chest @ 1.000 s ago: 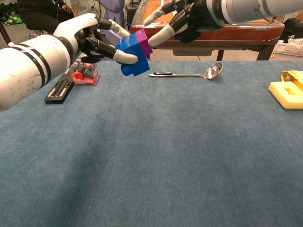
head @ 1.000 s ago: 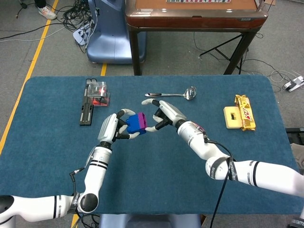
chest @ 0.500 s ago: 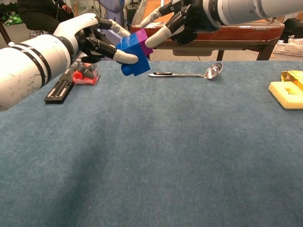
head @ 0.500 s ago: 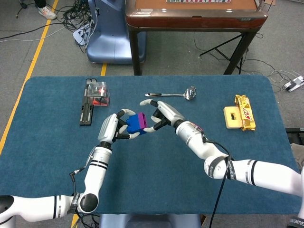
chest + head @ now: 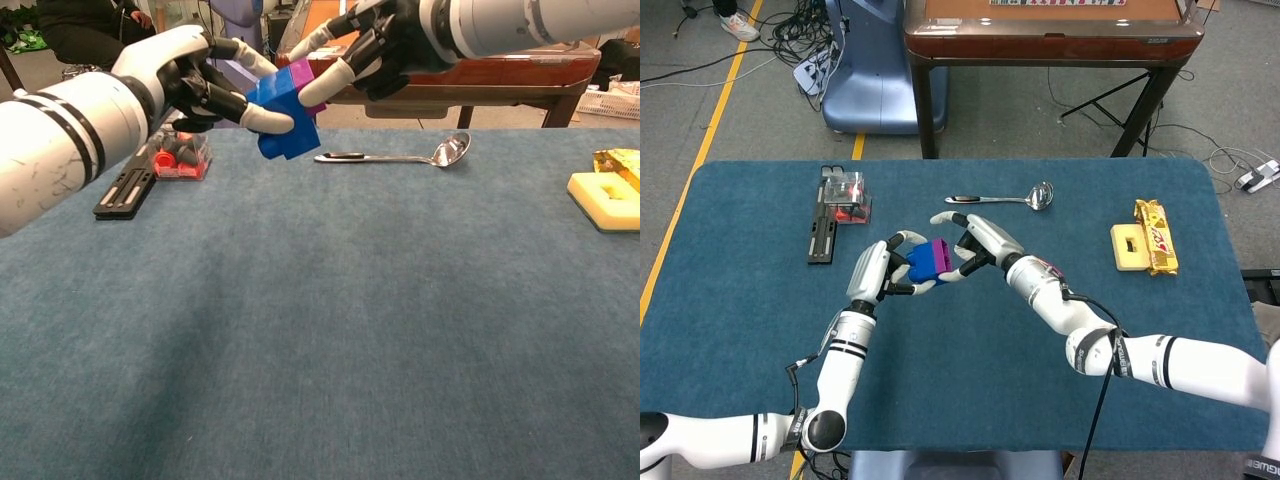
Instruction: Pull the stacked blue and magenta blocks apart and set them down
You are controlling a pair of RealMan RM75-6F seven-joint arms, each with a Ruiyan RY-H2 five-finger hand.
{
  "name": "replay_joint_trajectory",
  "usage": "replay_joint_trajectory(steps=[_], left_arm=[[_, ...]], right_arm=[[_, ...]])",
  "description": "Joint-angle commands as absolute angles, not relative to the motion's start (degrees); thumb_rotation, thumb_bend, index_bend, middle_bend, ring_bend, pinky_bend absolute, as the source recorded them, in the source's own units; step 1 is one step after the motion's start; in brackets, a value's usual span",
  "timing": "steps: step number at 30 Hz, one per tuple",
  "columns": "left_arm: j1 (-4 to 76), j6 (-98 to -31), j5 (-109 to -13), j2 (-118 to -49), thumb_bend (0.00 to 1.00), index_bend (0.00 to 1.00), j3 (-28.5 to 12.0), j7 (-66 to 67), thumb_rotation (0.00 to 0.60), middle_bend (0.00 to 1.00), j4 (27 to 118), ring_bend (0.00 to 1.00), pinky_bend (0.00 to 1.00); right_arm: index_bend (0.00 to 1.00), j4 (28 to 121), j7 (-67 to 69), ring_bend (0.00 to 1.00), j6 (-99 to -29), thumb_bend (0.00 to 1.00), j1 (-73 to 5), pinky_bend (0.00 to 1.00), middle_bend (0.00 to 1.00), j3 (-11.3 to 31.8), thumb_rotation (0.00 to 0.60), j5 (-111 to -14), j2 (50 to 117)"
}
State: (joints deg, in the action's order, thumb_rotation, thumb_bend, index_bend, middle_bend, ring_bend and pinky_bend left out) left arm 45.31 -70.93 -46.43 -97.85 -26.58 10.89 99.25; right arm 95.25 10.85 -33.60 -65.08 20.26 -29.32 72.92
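Room: brown wooden furniture (image 5: 1050, 30) is standing beyond the table, cables (image 5: 800, 40) trailing over grey floor.
Table (image 5: 970, 370): blue cloth is carrying a ladle (image 5: 1005, 199) and a black tool (image 5: 823, 232).
Right hand (image 5: 970, 248): creeping closer over the last second, fingers now open around the magenta block (image 5: 938, 256).
Left hand (image 5: 878, 268): gripping the blue block (image 5: 920, 265), stack lifted above the table, still joined.
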Motion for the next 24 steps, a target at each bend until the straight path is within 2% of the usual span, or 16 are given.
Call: replay_joint_trajectory(steps=[1, 12, 20, 24], left_arm=[[45.3, -70.9, -46.5, -97.9, 0.32, 0.65, -26.6, 10.8, 0.600, 1.00, 99.3, 0.93, 1.00], [45.1, -70.8, -46.5, -98.0, 0.32, 0.65, -26.6, 10.5, 0.600, 1.00, 99.0, 0.93, 1.00], [44.8, -70.6, -46.6, -97.9, 0.32, 0.65, -26.3, 10.0, 0.600, 1.00, 98.7, 0.93, 1.00], [44.6, -70.5, -46.8, -97.9, 0.32, 0.65, -26.4, 9.7, 0.600, 1.00, 98.7, 0.93, 1.00]], right_arm=[[0.22, 95.2, 11.0, 1.00, -33.6, 0.00, -65.0, 1.00, 1.00, 20.3, 0.600, -29.5, 73.0], [0.37, 95.0, 12.1, 1.00, -33.5, 0.00, -64.4, 1.00, 1.00, 20.6, 0.600, -30.8, 73.2], [0.51, 94.7, 13.1, 1.00, -33.2, 0.01, -63.8, 1.00, 1.00, 20.9, 0.600, -31.8, 73.5], [0.52, 94.2, 13.8, 1.00, -32.2, 0.01, -63.8, 1.00, 1.00, 21.2, 0.600, -32.4, 73.9]])
